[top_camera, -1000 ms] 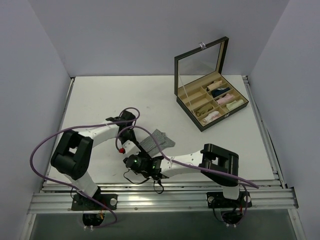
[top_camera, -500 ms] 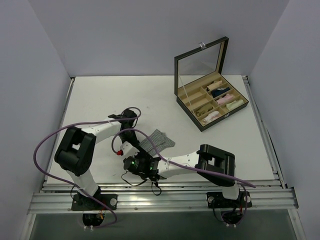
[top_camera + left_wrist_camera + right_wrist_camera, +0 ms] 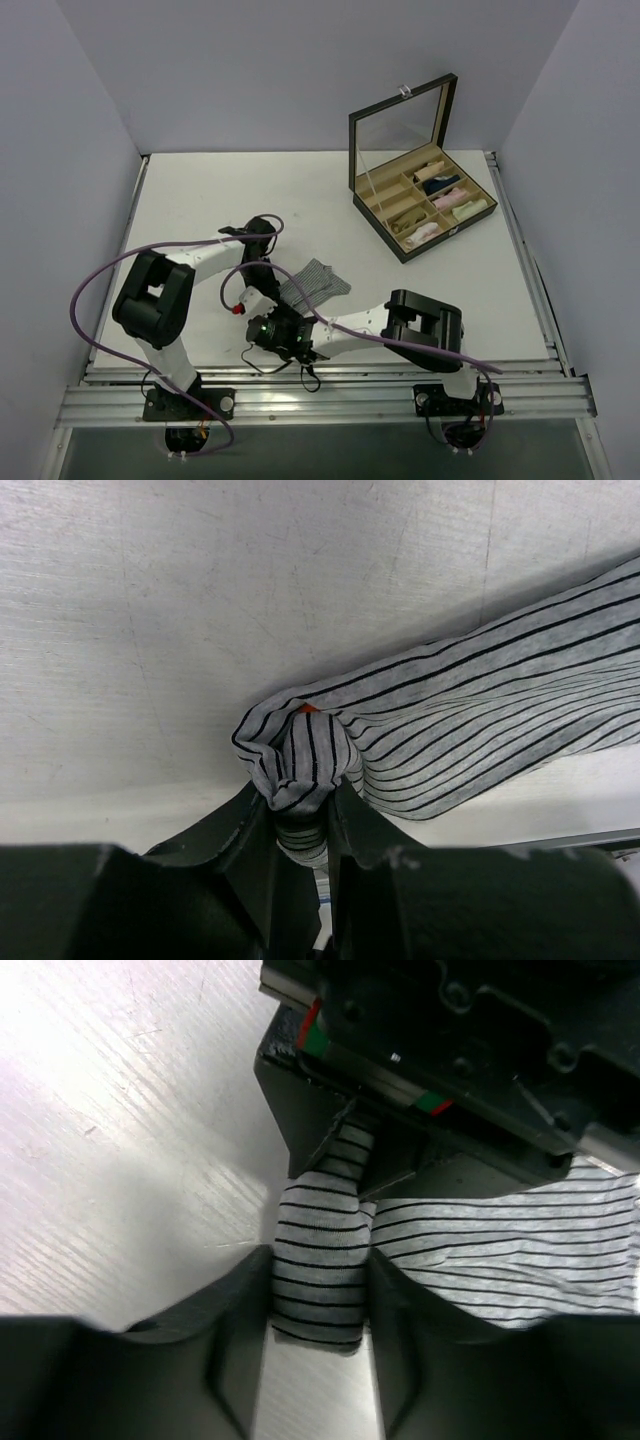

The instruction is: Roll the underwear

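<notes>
The underwear (image 3: 318,279), grey cloth with dark pinstripes, lies partly spread on the white table (image 3: 200,200) near its front. Both grippers meet at its near-left end. My left gripper (image 3: 302,815) is shut on a bunched fold of the underwear (image 3: 470,730); a spot of reddish edge shows at the fold's top. My right gripper (image 3: 320,1305) is shut on the same rolled end of the underwear (image 3: 318,1260), its fingers (image 3: 235,1300) flanking the cloth, with the left gripper's body (image 3: 450,1040) right above it. In the top view the left gripper (image 3: 262,292) and right gripper (image 3: 277,318) nearly touch.
An open black box (image 3: 455,228) with a mirrored lid stands at the back right, holding several small rolled garments in its compartments. The table's front rail (image 3: 320,400) runs just in front of the grippers. Purple cables loop over both arms.
The right gripper has shifted a little to the left and toward the front edge, with both grippers still holding the cloth. The underwear's held end has been drawn along with the right gripper.
</notes>
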`<action>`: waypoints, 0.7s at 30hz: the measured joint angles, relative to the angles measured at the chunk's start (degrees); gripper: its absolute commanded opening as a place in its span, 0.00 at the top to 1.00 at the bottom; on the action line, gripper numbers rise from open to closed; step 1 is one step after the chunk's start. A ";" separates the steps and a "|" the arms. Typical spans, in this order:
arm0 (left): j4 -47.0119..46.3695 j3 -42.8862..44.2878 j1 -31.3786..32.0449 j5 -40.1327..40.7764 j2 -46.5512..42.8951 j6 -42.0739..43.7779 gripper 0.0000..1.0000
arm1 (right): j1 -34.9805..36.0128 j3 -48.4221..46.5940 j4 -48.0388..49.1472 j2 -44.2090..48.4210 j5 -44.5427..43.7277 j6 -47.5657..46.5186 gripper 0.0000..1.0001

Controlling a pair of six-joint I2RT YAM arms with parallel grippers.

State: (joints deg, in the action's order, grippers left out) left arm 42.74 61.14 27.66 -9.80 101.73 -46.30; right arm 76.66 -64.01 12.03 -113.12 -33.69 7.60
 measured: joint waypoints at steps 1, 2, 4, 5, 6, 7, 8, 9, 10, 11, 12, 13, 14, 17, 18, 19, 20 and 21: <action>0.09 0.07 0.00 0.00 0.04 0.00 0.83 | 0.00 0.00 0.33 -0.15 -0.02 0.24 0.85; 0.15 0.09 0.00 0.00 0.04 -0.02 0.82 | -0.04 0.13 0.48 -0.20 0.13 0.81 0.90; 0.13 0.00 0.00 0.00 -0.11 -0.17 0.77 | -0.17 0.79 1.40 -0.09 0.20 2.54 0.96; 0.04 -0.20 -0.02 0.07 -0.28 -0.48 0.74 | -0.37 1.42 2.23 0.20 0.48 3.37 0.97; -0.28 -0.61 -0.13 0.09 -0.74 -0.92 0.69 | -0.68 2.64 3.72 0.83 1.22 4.39 0.98; -0.70 -1.22 -0.35 0.09 -1.31 -1.29 0.65 | -1.22 4.15 5.55 1.68 2.54 5.57 0.99; -1.05 -1.90 -0.61 0.00 -1.92 -1.73 0.61 | -2.08 5.73 7.52 2.67 4.48 6.86 1.00; -1.51 -2.56 -0.96 -0.09 -2.54 -2.27 0.58 | -3.32 7.78 9.99 3.96 7.34 8.57 1.00; -1.86 -3.21 -1.33 -0.04 -3.06 -2.62 0.50 | -4.46 9.68 12.26 4.98 9.97 10.21 1.00; -2.08 -3.76 -1.73 0.02 -3.54 -2.78 0.48 | -5.66 11.30 14.56 5.81 12.59 11.78 1.00; -2.05 -4.15 -2.14 0.42 -4.00 -3.02 0.47 | -6.84 12.94 17.11 6.40 15.19 13.38 1.00; -2.12 -4.48 -2.49 0.61 -4.50 -3.10 0.45 | -7.96 14.56 19.91 6.80 17.57 14.95 1.00; -2.14 -4.72 -2.86 0.83 -5.01 -3.13 0.43 | -8.98 16.00 22.73 7.04 19.87 16.39 1.00; -2.12 -5.33 -3.15 1.86 -6.60 -3.21 0.40 | -11.32 19.32 29.75 7.10 25.38 19.87 1.00; -2.12 -5.49 -3.15 2.12 -7.10 -3.23 0.40 | -11.89 20.15 31.52 7.10 26.93 20.90 1.00; -2.10 -5.64 -3.15 2.29 -7.43 -3.23 0.40 | -12.28 20.76 32.87 7.02 28.09 21.57 1.00; -2.12 -5.79 -3.15 2.49 -7.67 -3.23 0.40 | -12.70 21.35 34.32 6.82 29.20 22.40 1.00; -2.10 -5.92 -3.17 2.64 -7.87 -3.23 0.40 | -13.11 21.84 35.69 6.56 30.38 23.04 1.00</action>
State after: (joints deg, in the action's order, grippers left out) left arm 40.64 55.22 24.49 -7.16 93.86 -49.54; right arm 63.55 -42.17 47.72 -106.56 -3.31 30.63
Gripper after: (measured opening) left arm 0.599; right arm 0.169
